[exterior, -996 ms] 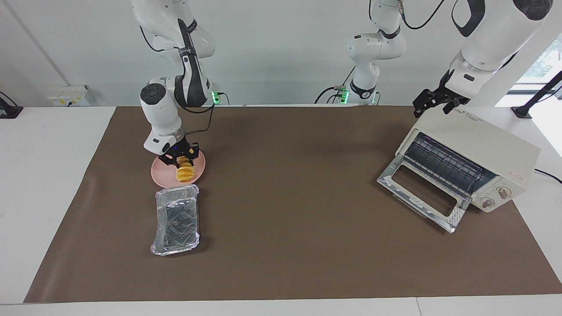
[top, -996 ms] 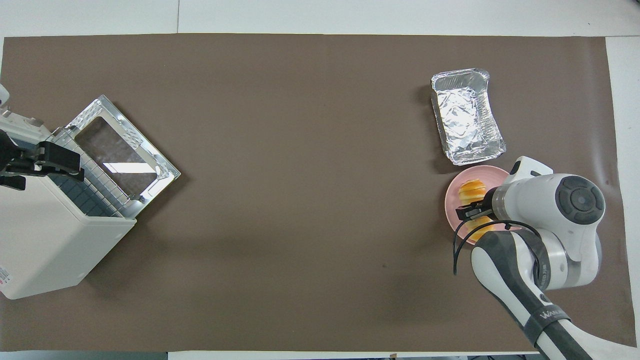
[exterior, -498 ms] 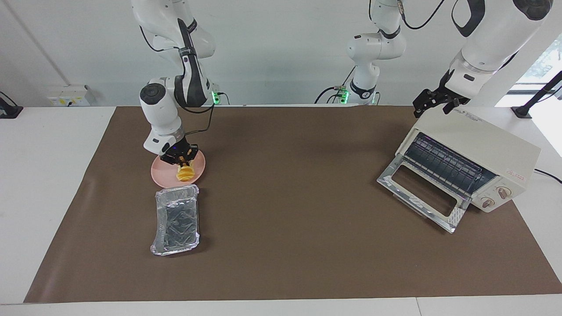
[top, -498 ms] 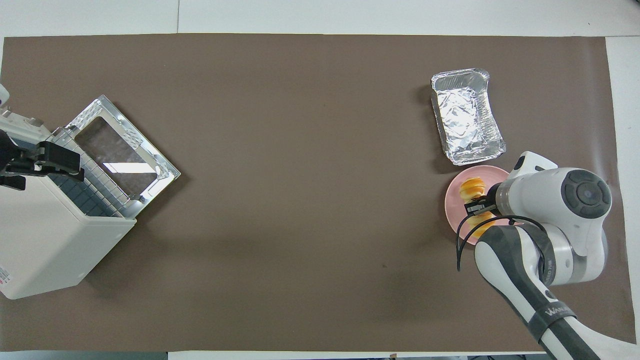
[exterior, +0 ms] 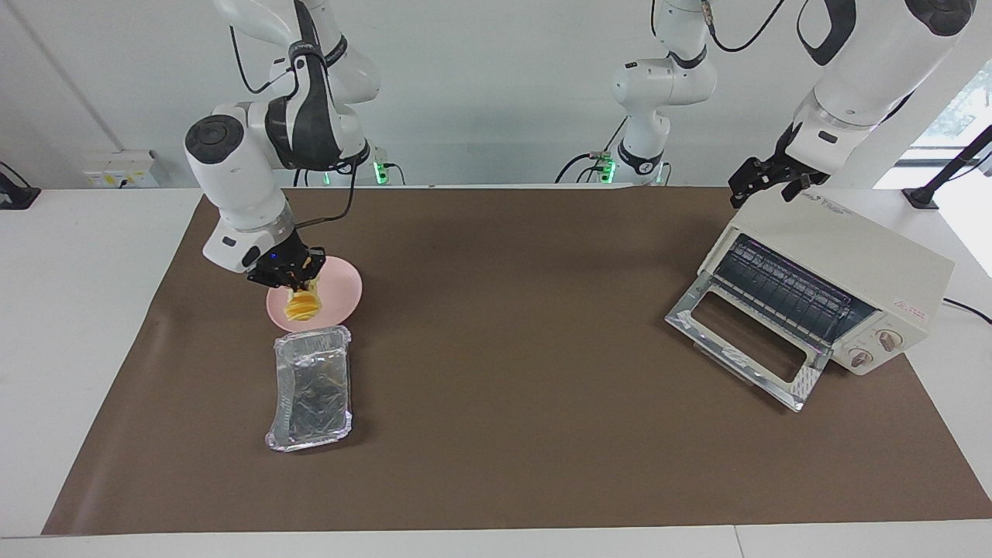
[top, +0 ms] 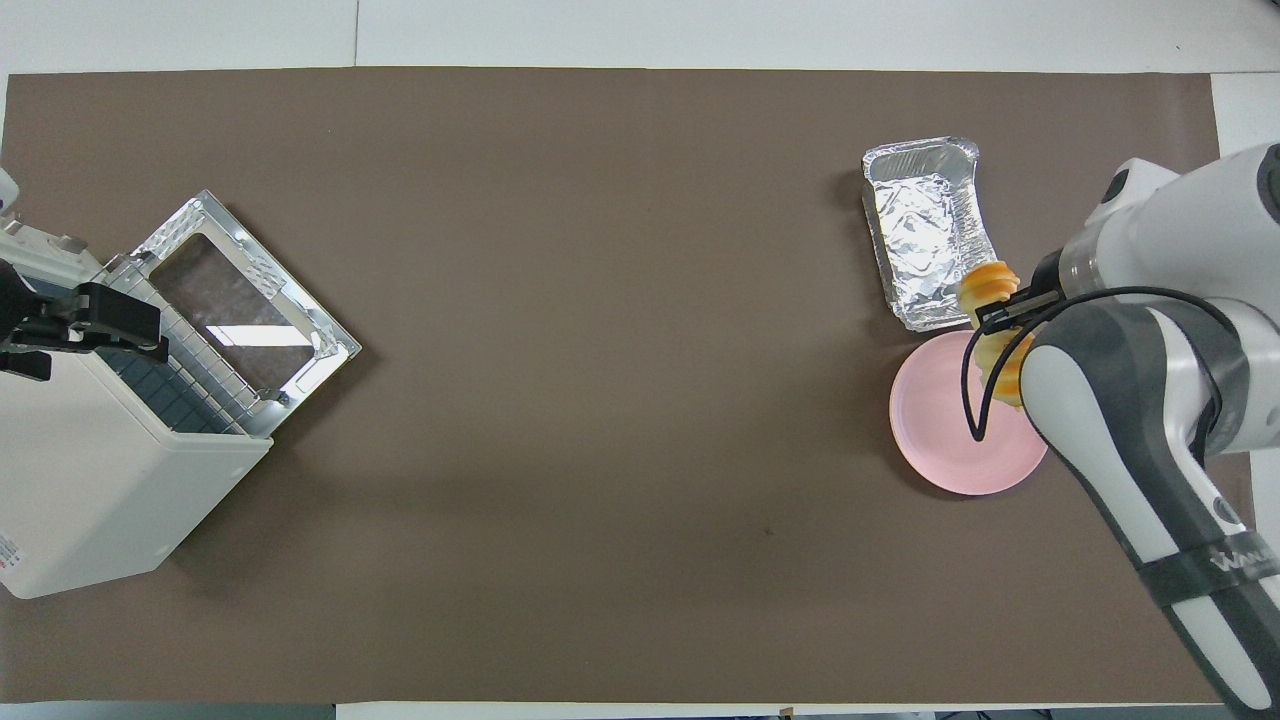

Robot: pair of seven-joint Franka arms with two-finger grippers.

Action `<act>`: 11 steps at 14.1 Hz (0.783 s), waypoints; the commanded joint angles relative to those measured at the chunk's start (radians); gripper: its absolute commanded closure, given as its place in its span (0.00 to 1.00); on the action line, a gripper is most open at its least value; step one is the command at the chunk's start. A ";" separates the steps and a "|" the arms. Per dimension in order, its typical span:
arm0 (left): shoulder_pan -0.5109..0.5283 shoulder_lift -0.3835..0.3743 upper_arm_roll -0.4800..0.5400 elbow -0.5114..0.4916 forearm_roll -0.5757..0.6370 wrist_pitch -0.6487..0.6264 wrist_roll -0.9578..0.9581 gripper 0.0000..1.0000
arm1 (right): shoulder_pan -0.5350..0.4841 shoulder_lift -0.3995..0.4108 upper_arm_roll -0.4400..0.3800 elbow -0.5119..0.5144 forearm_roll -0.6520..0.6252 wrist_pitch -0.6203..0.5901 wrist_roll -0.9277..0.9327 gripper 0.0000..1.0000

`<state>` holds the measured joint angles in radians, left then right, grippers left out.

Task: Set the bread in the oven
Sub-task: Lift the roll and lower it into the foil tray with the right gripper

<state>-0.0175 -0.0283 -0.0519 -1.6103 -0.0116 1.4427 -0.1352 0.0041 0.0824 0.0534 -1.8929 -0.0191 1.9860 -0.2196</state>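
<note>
The right hand [exterior: 298,273] is clenched on the bread [exterior: 301,306], which hangs lifted just under it, over the pink plate [exterior: 341,291]. Directly past the plate, farther from the robots, lies the foil tray [exterior: 311,387]. Well away toward the left arm's end of the desk [exterior: 504,387], the oven [exterior: 837,287] stands with its door down; the left hand [exterior: 763,182] waits over its top, apparently spread wide.

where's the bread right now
The bread hangs in the right claw, lifted over the pink plate at the right arm's end of the table, beside the foil tray.
</note>
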 commanded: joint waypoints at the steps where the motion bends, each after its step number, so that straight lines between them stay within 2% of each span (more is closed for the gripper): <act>1: 0.004 -0.028 0.001 -0.028 -0.005 0.008 0.002 0.00 | 0.002 0.131 0.003 0.187 -0.010 -0.026 -0.023 1.00; 3: 0.004 -0.028 0.001 -0.028 -0.005 0.008 0.002 0.00 | 0.026 0.196 0.003 0.285 -0.031 -0.038 -0.024 1.00; 5: 0.004 -0.028 0.001 -0.028 -0.005 0.008 0.000 0.00 | 0.025 0.271 0.005 0.325 -0.027 -0.038 -0.024 1.00; 8: 0.004 -0.028 0.001 -0.028 -0.005 0.008 0.002 0.00 | 0.030 0.451 0.005 0.501 -0.022 -0.035 -0.020 1.00; 11: 0.004 -0.028 0.001 -0.028 -0.005 0.010 0.002 0.00 | 0.025 0.517 0.005 0.522 -0.021 0.026 -0.017 1.00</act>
<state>-0.0175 -0.0283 -0.0519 -1.6103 -0.0116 1.4427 -0.1352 0.0337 0.5308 0.0552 -1.4487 -0.0309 1.9972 -0.2243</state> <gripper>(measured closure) 0.000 0.907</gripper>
